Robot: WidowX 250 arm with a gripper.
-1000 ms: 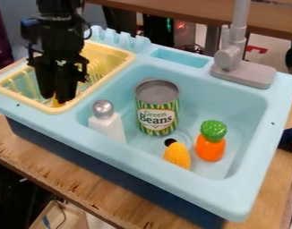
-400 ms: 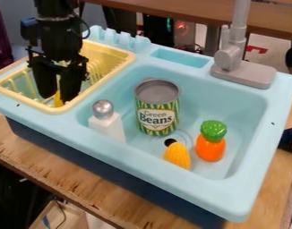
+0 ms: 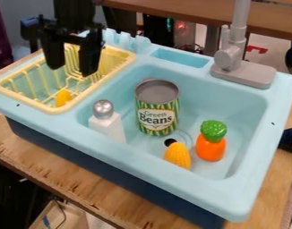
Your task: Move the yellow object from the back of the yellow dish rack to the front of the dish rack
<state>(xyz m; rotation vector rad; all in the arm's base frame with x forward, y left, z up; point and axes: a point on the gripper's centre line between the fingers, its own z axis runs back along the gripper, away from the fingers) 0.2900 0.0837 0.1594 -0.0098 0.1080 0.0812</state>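
A toy sink unit (image 3: 250, 190) is supported level by a wooden table (image 3: 112, 197), with its deep basin at the right. At the left, a yellow dish rack (image 3: 105, 82) is seated in a recess, by whose edges it is presumably kept from sliding. Over this rack the black gripper (image 3: 71, 72) is suspended, pointing downward; its fingers are spread apart, nothing is clamped, and the rack's bars are seen through the gap. A gray faucet (image 3: 229, 57) is mounted on the far rim, from which the basin can be overhung. A green-beans can (image 3: 157, 107) is stood upright toward the basin's left side, its stability probably owed to its flat base. A white shaker with a silver cap (image 3: 109, 127) is placed at the near-left corner, its lower end hidden by the near rim. An orange toy carrot (image 3: 210, 145) is set at the right, its green top directed upward. Toy corn (image 3: 177, 155) is located left of and nearer than the carrot, beside the drain hole (image 3: 170, 142). A small yellow piece (image 3: 63, 97) is contained in the rack's near end, below the gripper and apart from it, where rolling is probably limited by the bars.
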